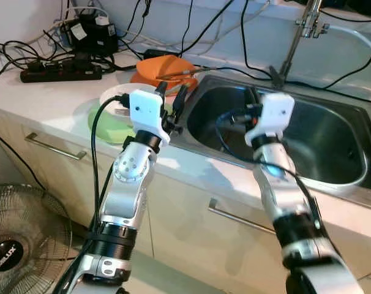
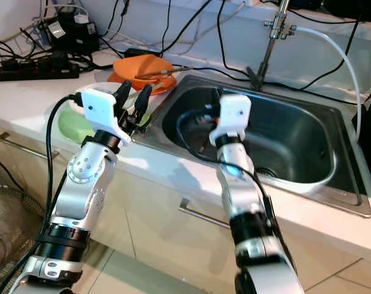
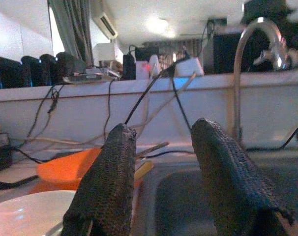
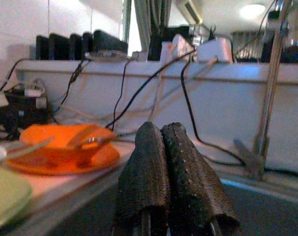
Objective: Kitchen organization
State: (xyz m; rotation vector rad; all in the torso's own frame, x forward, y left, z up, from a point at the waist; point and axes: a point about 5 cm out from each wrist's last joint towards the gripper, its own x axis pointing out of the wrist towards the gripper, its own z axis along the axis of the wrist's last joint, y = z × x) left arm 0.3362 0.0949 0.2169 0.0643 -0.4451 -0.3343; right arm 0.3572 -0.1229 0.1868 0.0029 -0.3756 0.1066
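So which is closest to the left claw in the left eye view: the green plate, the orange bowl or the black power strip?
From the left claw:
1. Green plate, just beside it on the counter.
2. Orange bowl, farther back, by the sink's corner.
3. Black power strip, far off to the robot's left.

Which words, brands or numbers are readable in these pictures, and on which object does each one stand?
One white word on the black hub of the floor fan: "MILUX".
White labels on the black adapters at the back of the counter: too small to read.
Nothing else carries readable text.
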